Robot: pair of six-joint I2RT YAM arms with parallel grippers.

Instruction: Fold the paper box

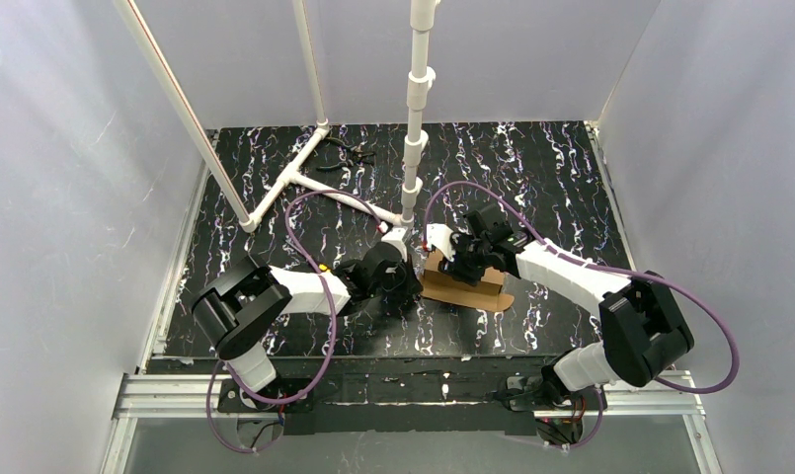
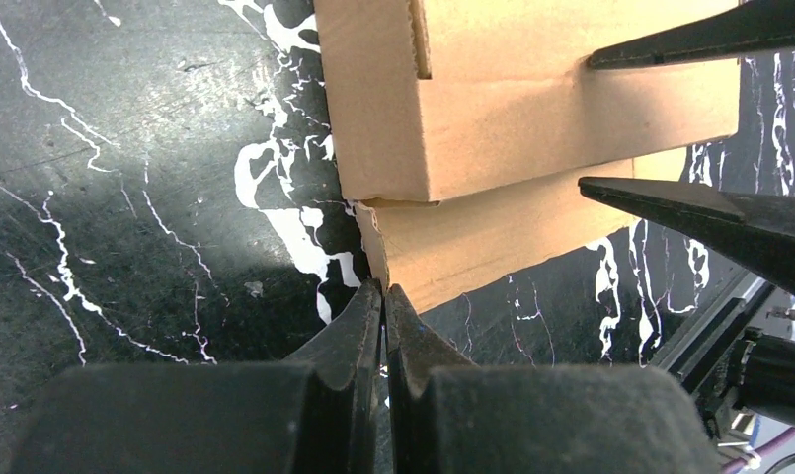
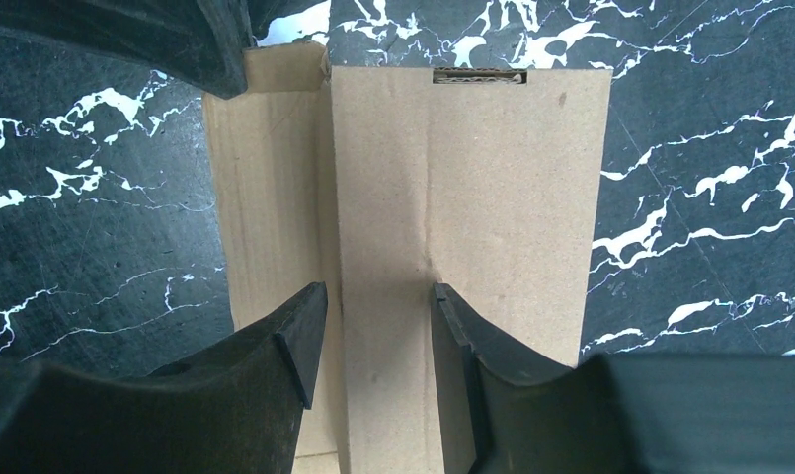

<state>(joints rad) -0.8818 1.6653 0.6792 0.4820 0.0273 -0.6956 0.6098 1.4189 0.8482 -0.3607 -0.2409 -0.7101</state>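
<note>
Black marbled bench (image 1: 551,178), w/ a white pipe frame (image 1: 416,109) at the back, left of ctr. L arm (image 1: 294,288) reaches in from the near left. L gripper (image 2: 383,292) sits low at the left end of the cardboard, fingers clenched tight together, no gap btw them. In the L wrist view the tips touch the corner of the bottom flap (image 2: 492,247), which lies flat on the bench; can't tell if any cardboard is pinched there.

The paper box (image 1: 467,286) is plain brown cardboard, part-folded. It sits on the bench a bit right of ctr, btw the two grippers and just fwd of the pipe frame. A raised folded section stands above the flat flap, which sticks out toward the near edge. A small slot (image 3: 479,75) shows at the far end of the top panel in the R wrist view.

R arm (image 1: 571,272) comes in from the near right. R gripper (image 3: 375,306) is over the top panel, fingers about half apart w/ cardboard btw them, one tip by a crease. Can't tell if they squeeze it or just straddle it.
</note>
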